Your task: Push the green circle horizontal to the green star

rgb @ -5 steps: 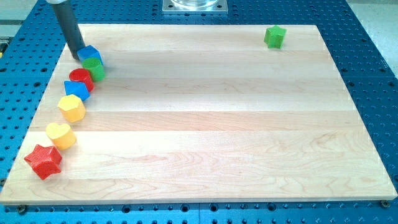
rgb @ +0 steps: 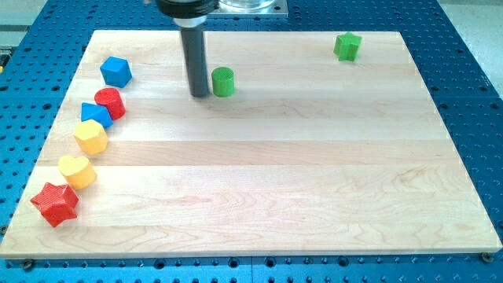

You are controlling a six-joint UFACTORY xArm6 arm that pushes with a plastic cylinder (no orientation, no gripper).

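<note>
One green circle [rgb: 223, 82] touching my tip [rgb: 200, 94] (a bare rod, gripping nothing) on its right, green star [rgb: 346, 46] well apart at upper right.

Pale wooden worktop [rgb: 259, 181], smooth, matt, streaked with lengthwise grain. Ribbed, plastic-looking green circle [rgb: 223, 82] and red star [rgb: 54, 203]. Smoother, faintly glossy yellow heart [rgb: 77, 170]. Dark matt rod, my tip [rgb: 200, 95]. Blue perforated base [rgb: 464, 94] around.

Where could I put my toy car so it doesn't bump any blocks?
The wide bare wood right of the green circle and below the green star is free. It's crowded on the view's left, from blue cube down to red star.
</note>
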